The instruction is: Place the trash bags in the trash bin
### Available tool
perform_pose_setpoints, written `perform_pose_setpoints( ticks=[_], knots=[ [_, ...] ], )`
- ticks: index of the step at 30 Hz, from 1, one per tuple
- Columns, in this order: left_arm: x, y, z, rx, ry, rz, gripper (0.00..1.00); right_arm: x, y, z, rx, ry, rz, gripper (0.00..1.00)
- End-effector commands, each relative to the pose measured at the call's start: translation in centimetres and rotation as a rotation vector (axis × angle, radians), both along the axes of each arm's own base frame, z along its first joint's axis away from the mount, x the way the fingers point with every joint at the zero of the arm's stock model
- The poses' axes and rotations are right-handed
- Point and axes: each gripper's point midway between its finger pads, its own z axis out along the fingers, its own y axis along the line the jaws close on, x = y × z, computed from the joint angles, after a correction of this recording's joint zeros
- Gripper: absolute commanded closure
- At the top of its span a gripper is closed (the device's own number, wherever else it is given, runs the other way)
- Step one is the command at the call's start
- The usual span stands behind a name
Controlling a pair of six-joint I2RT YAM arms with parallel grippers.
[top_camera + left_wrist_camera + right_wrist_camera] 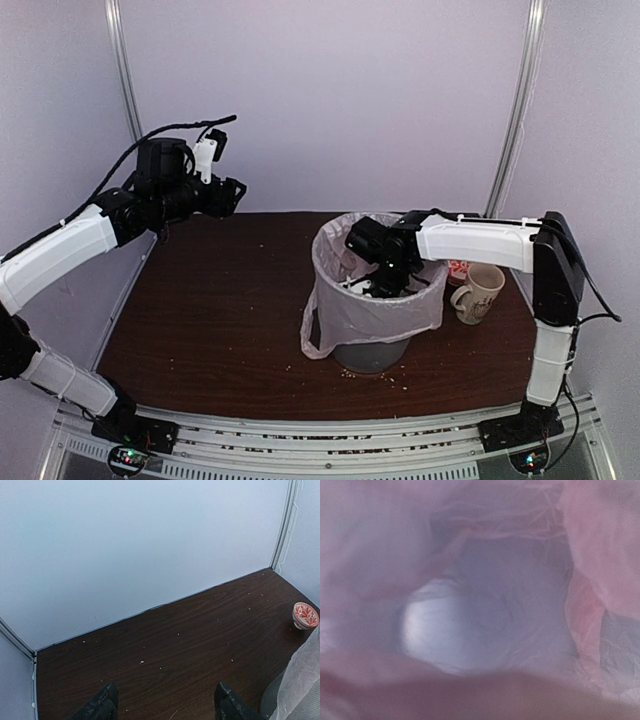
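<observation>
The pinkish-white trash bag [370, 310] lines the grey trash bin [372, 355] at the table's middle right, its film folded over the rim and a loop handle hanging at the left. My right gripper [385, 285] reaches down into the bag's mouth, and its jaws are hidden by film. The right wrist view shows only blurred pink bag film [485, 620] all round the lens. My left gripper [235, 195] is held high at the far left, open and empty [166, 687]. The bag's edge [302, 675] shows at the right of the left wrist view.
A cream patterned mug [480, 292] stands right of the bin. A small red-and-white patterned cup [305, 615] sits behind it near the back wall. Small white crumbs dot the dark wooden table [220, 300]. White walls close the back and sides.
</observation>
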Motion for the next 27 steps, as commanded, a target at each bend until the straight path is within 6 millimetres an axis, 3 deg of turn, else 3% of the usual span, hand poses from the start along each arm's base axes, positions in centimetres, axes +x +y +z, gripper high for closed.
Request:
perform_pose_setpoints(
  ticks=[1, 27],
  knots=[
    [0.0, 0.3, 1.8, -0.025, -0.064, 0.007, 0.33, 0.5, 0.8, -1.3, -0.007, -0.015, -0.02, 1.0],
    [0.1, 0.8, 1.7, -0.021, -0.07, 0.034, 0.33, -0.1, 1.1, -5.8, -0.031, -0.012, -0.036, 1.0]
  ],
)
